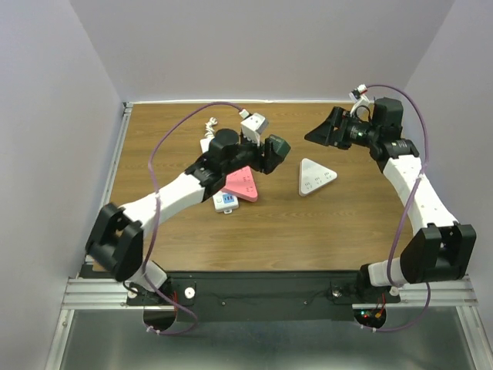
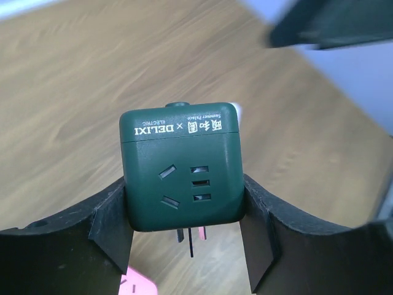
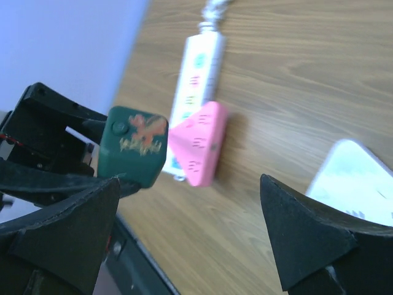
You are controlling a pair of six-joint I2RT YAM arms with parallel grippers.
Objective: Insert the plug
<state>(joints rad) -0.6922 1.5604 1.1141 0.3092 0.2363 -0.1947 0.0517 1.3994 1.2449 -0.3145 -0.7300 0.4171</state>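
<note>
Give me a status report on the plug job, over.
Left gripper shut on green cube plug, held in the air. Right gripper open, empty. Pink socket block nearby, nothing visibly blocking.

Wood table: white strip with a pink triangle socket touching it, and a white triangle socket nearby.

Matt green plastic plug; smooth wood-grain table.
</note>
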